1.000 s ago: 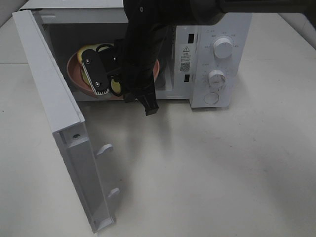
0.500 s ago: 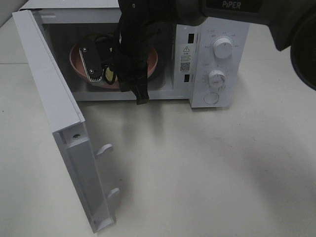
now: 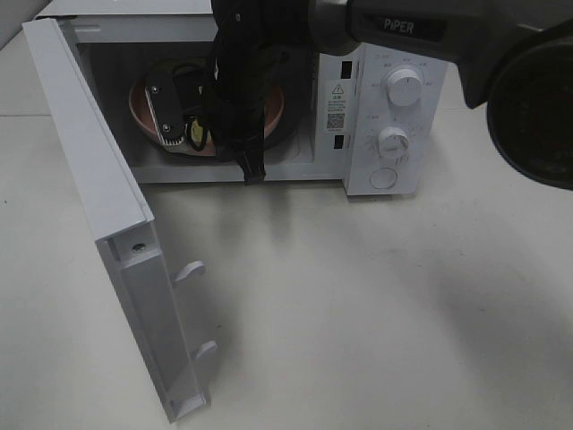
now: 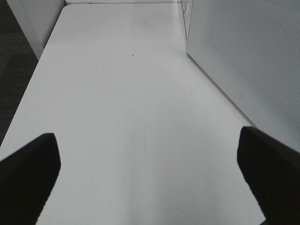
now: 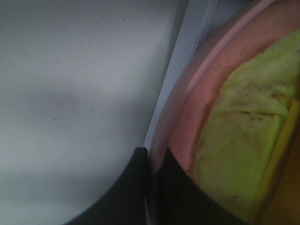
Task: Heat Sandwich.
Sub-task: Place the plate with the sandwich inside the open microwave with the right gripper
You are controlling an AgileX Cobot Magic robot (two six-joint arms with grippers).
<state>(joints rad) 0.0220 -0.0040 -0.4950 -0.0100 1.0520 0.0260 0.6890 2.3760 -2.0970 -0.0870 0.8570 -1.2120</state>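
The microwave stands at 12 o'clock on the worktop. Its door is swung wide open toward 8 o'clock. The right arm reaches from 2 o'clock into the open cavity. Inside the cavity, at 9 o'clock from the two knobs, lies the pink plate.

In the right wrist view, the right hand is pinched closed on the thin rim of the pink plate, with one dark finger on each side of it. The sandwich rests on that plate inside the microwave. Its green lettuce shows just inside the rim, with a yellow edge beside it. Whether the plate rests on the cavity floor or is held just above it cannot be told.

The left hand hangs over bare worktop with its fingers spread wide and nothing between them. A white perforated panel of the microwave stands near it.
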